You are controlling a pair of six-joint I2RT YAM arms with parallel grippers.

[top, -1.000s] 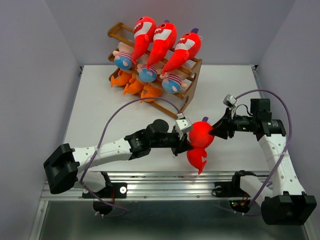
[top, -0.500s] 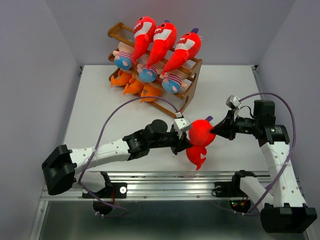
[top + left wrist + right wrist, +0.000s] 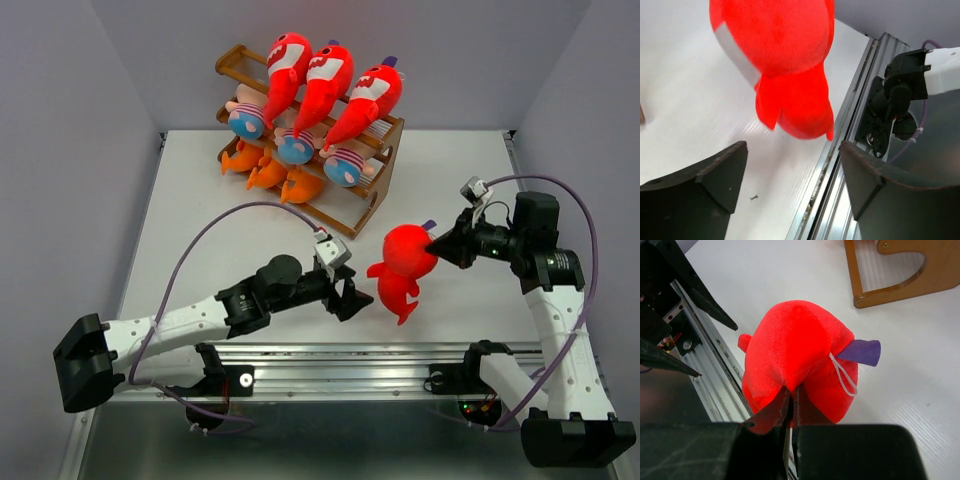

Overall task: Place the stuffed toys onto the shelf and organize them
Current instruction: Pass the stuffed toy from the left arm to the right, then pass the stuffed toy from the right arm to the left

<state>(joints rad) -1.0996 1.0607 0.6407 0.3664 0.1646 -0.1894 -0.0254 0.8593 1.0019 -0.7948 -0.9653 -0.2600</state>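
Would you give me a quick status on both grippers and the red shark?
Left gripper open, apart from red shark. Right gripper shut on it, short of the shelf. Nothing between shark and shelf.

Soft fuzzy red plush toy point(image 3: 795, 350), matt white table point(image 3: 200, 200), smooth brown wooden shelf point(image 3: 852, 275), perhaps lightly varnished.

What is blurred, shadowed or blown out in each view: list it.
Top external: evenly lit and sharp, the red shark oversaturated. Left wrist: the left hand dark and soft-edged. Right wrist: the right hand a dark, blurred foreground mass; the shark sharp.
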